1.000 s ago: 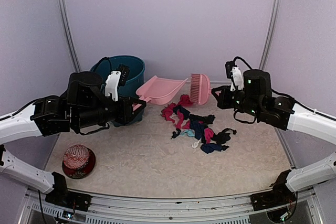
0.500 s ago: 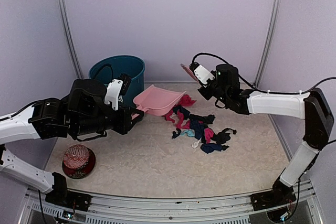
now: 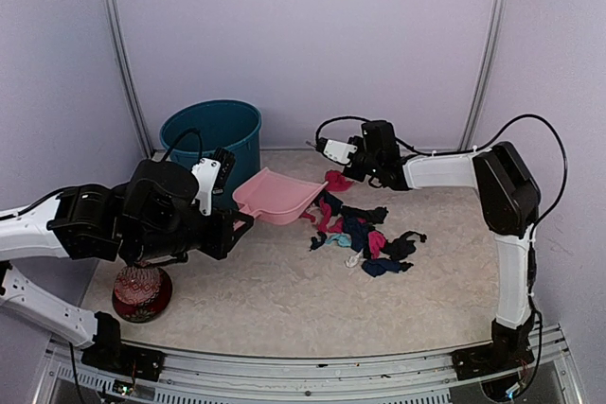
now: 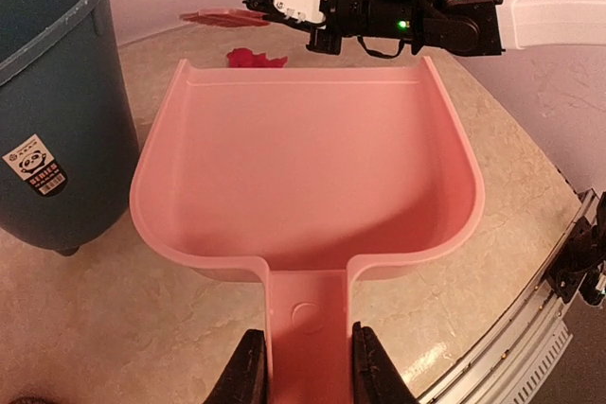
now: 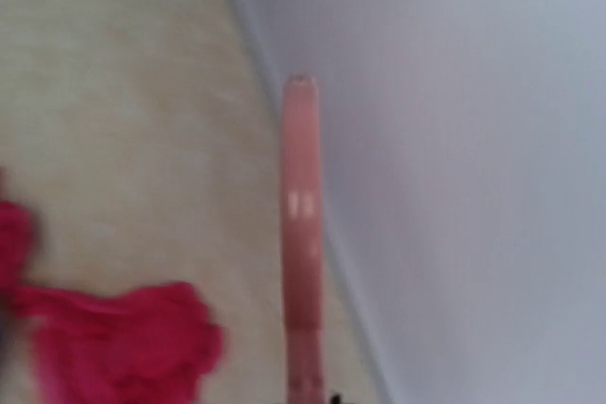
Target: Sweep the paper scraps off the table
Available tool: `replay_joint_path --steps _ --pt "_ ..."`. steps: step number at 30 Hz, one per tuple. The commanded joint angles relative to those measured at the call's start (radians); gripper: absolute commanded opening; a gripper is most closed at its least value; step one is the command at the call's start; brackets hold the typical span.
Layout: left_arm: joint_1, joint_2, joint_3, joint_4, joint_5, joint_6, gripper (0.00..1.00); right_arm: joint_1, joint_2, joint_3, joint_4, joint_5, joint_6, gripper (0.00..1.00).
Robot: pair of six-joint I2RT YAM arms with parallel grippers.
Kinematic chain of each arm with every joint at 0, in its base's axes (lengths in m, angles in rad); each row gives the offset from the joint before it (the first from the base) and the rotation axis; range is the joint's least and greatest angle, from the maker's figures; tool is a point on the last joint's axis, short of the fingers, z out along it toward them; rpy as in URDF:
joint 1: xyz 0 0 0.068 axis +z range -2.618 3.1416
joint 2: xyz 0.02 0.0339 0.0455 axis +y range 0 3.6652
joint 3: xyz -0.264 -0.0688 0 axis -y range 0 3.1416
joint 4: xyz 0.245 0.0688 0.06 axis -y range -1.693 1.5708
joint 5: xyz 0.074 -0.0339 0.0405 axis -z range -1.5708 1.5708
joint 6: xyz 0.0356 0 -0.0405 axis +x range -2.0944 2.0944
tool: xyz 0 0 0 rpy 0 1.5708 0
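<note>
Since half a second ago the right arm has stretched further left along the far edge, forearm nearly level. The right gripper (image 3: 327, 149) is clamped on the pink brush (image 4: 213, 17), held edge-on above the table (image 3: 265, 295). At the near-left the left arm is folded low, the left gripper (image 4: 308, 368) pinching the handle of the pink dustpan (image 4: 303, 167), whose mouth faces the paper scraps (image 3: 362, 232). These are heaped right of centre, and one magenta scrap lies nearer the far edge.
</note>
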Motion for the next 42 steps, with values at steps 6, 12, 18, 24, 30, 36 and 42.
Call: replay_joint_path --steps 6,12,18,24,30,36,42 --pt "-0.015 -0.073 -0.016 -0.017 -0.052 -0.037 0.0 0.032 0.04 0.048 -0.157 -0.204 -0.053 0.0" --pt "-0.015 -0.108 -0.026 0.013 -0.052 -0.03 0.0 0.069 -0.041 -0.057 -0.224 -0.271 -0.054 0.0" --pt "-0.015 -0.104 -0.027 0.019 -0.06 -0.019 0.0 0.109 -0.171 -0.241 -0.229 -0.277 -0.043 0.0" --pt "-0.015 -0.092 -0.036 0.034 -0.052 -0.009 0.0 0.156 -0.346 -0.436 -0.242 -0.283 0.008 0.0" --pt "-0.011 -0.064 -0.059 0.06 -0.06 0.001 0.0 0.189 -0.593 -0.622 -0.122 -0.201 0.094 0.0" --pt "-0.009 -0.019 -0.062 0.065 -0.043 0.019 0.0 0.193 -0.767 -0.671 -0.048 -0.008 0.151 0.0" --pt "-0.009 -0.004 -0.118 0.082 0.018 0.024 0.0 0.188 -0.783 -0.662 -0.026 0.259 0.219 0.0"
